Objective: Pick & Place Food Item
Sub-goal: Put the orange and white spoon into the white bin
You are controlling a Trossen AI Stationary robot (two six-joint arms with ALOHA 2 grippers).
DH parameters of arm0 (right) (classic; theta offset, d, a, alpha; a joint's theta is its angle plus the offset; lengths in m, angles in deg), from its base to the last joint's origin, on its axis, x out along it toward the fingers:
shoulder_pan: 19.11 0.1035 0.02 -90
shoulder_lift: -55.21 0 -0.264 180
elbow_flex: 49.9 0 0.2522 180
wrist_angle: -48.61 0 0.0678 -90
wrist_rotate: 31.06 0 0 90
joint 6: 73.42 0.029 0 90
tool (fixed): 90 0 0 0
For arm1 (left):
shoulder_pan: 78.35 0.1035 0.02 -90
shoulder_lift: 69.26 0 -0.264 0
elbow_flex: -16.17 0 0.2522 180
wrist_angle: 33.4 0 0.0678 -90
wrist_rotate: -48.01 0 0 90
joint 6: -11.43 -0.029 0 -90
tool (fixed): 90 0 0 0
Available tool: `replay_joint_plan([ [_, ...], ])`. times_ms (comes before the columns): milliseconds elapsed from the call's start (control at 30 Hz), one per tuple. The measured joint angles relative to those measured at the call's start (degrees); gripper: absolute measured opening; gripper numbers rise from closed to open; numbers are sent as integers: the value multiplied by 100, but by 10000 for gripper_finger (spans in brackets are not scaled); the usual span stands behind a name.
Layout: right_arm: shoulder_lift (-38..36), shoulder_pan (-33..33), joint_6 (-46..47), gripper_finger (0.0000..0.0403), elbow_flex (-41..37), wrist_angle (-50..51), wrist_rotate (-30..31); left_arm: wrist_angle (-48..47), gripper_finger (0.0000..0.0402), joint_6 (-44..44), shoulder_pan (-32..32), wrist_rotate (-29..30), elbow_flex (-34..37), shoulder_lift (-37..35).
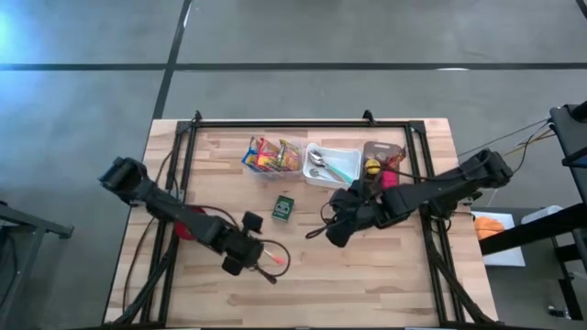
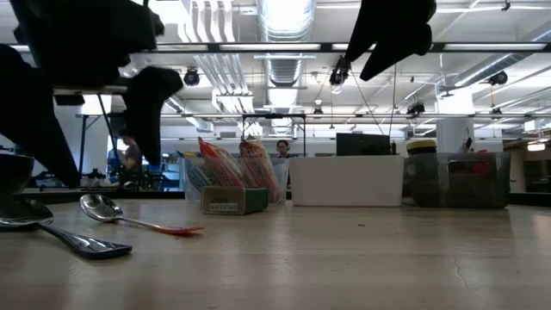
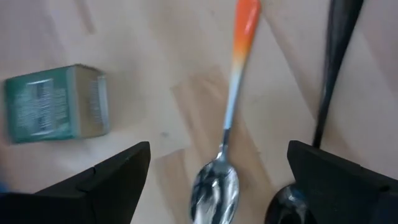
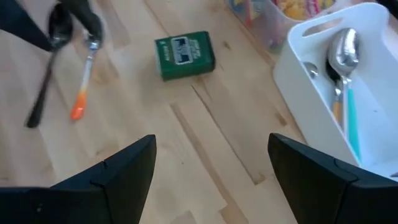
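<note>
now left gripper (image 1: 246, 259) open over spoon (image 3: 225, 124) (orange handle).

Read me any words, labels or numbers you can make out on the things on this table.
None can be read.
Green box: printed label, too blurred to read.
Snack packets in the clear bin: printing too small to read.

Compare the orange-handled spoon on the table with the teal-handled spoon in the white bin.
The orange-handled spoon lies loose on the bare wood, under the open left gripper; the teal-handled spoon lies inside the white bin. One handle ends in orange, the other in teal. Both have shiny metal bowls.
</note>
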Motion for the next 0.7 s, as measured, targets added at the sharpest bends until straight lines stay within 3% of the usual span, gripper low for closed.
replay_joint_plan([
  [133, -61, 128, 39, 306, 0, -80, -1, 1, 381, -63, 231, -591, -66, 231],
  [300, -129, 238, 83, 306, 0, -103, 5, 31, 375, -309, 384, -777, -49, 282],
  [700, -129, 275, 149, 306, 0, -348, 51, 719, 269, -632, 679, -970, 277, 280],
])
